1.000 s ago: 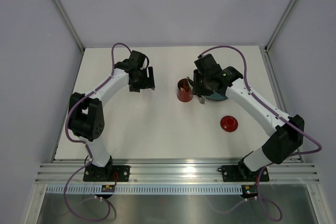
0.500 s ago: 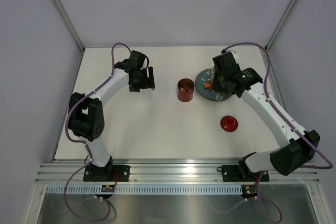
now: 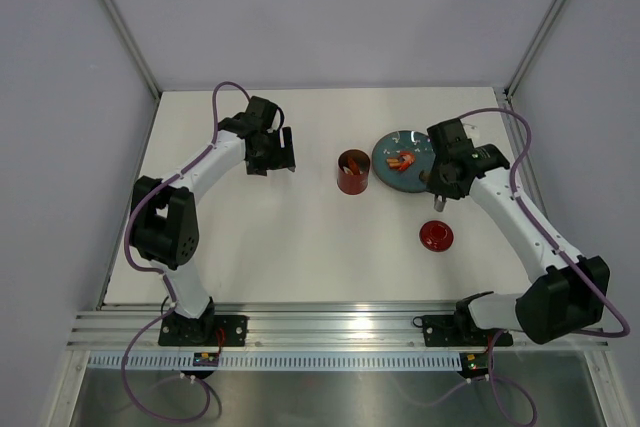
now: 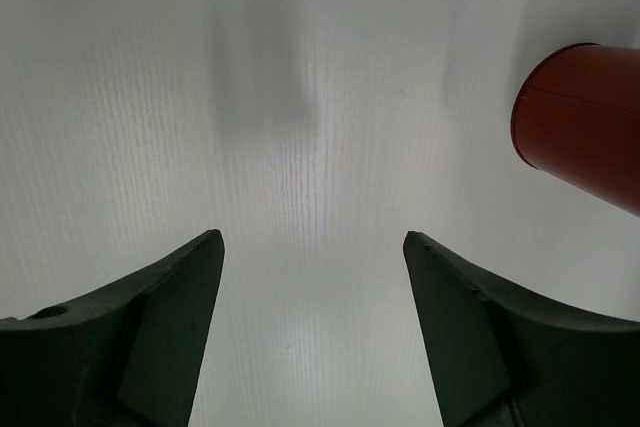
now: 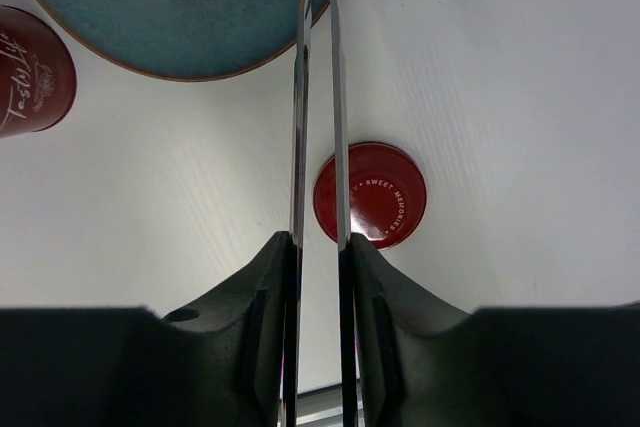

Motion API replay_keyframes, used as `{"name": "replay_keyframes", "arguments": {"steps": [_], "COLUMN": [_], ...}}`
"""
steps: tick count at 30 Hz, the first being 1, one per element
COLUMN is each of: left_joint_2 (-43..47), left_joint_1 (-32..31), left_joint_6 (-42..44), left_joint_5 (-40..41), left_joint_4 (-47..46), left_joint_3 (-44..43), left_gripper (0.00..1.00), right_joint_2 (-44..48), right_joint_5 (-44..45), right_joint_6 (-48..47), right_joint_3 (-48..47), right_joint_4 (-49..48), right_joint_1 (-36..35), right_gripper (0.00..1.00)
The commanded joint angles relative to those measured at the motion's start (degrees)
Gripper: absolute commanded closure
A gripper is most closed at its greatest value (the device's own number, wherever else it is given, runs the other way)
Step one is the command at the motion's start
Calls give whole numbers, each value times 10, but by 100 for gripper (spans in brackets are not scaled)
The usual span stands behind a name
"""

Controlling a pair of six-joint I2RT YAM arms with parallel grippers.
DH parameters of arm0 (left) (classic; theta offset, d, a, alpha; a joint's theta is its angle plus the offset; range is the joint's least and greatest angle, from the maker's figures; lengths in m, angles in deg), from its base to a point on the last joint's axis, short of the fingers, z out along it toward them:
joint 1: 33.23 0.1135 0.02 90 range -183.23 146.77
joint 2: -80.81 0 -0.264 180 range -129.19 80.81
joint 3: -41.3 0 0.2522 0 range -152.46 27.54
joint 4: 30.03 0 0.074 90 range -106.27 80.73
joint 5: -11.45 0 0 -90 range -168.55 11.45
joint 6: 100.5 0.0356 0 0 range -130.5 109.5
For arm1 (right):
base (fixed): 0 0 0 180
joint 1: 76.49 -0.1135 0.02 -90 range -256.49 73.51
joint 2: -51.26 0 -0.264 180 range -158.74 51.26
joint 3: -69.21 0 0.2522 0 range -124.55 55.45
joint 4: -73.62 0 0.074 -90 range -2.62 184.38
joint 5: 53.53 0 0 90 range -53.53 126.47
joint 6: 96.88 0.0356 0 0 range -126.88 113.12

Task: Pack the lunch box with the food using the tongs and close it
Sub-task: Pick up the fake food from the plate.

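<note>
The red lunch box point(image 3: 352, 173) stands open at mid-table, and its side also shows in the left wrist view point(image 4: 585, 122) and the right wrist view point(image 5: 28, 69). Its round red lid point(image 3: 436, 235) lies flat nearer the arms point(image 5: 370, 194). Orange-red food point(image 3: 403, 159) sits on the blue plate point(image 3: 390, 172). My right gripper point(image 5: 318, 239) is shut on the silver tongs point(image 5: 300, 97). The tongs' arms are nearly together and their tips reach over the plate's near rim point(image 5: 200, 37). The right gripper point(image 3: 438, 187) hovers by the plate's near right edge. My left gripper point(image 4: 312, 239) is open and holds nothing, left of the lunch box.
Grey walls and metal posts close in the white table on three sides. The left gripper point(image 3: 270, 152) hangs over bare table at the back left. A rail runs along the near edge by the arm bases.
My right arm has carried the tongs rightward, from over the lunch box across the plate to its near right edge. The left arm has not moved.
</note>
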Motion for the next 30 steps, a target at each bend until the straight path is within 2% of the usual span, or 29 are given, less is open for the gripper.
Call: {"name": "replay_keyframes", "arguments": {"steps": [1,9,30], "left_joint_2": [12,3,-9], "left_joint_1": [1,0,1], "left_joint_6": [1,3,6], "left_joint_5": [-7,-5,-2], "left_joint_4": [-14,-12,-9], "left_joint_3": [-1,-10,-17], "left_gripper": [23,23,23], "right_joint_2": [-11,-39,-84], "right_joint_5": [1,-2,-15], "right_joint_6": [-10,-22,-29], "right_joint_3": [1,-16,-39], "right_joint_4": [-33,-48,-82], "right_joint_1": [11,21,38], "right_gripper": [64,58,54]}}
